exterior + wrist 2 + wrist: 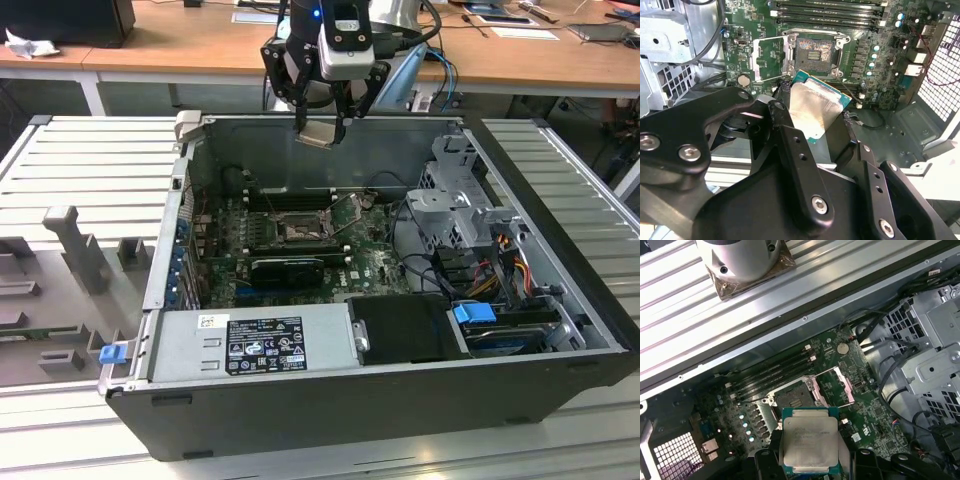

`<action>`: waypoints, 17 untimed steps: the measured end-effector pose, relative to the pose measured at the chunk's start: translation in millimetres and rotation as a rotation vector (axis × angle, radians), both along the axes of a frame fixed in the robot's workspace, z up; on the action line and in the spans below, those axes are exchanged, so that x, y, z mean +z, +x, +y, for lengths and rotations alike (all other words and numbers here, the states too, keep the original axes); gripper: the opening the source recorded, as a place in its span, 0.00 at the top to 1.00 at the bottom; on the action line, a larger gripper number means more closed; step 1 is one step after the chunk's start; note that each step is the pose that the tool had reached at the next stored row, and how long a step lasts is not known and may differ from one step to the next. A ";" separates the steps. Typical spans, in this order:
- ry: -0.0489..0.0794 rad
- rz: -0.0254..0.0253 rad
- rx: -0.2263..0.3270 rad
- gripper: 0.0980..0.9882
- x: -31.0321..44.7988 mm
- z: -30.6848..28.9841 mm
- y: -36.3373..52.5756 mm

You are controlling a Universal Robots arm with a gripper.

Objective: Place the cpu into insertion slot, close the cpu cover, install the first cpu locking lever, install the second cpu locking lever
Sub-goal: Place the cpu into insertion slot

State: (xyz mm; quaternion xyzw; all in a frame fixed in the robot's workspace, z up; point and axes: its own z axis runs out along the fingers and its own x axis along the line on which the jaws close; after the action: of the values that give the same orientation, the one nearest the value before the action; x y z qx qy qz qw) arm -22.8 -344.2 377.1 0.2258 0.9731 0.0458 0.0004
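Gripper (321,121) pinching cpu (809,440) by two edges; insertion slot (297,232) lies well below gripper, slightly off-centre, cpu cover (756,60) flipped open.

One gripper (320,128), one cpu (808,440), one insertion slot (815,51), one cpu cover (756,59), one computer case (300,400), two blue tabs (113,352).
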 end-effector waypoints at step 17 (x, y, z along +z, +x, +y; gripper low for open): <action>0.000 0.0000 -0.050 0.52 0.0 0.0 0.0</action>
State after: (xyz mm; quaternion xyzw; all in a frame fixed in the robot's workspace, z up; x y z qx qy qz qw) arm -22.9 -344.2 377.1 0.2500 0.9672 0.0458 0.0015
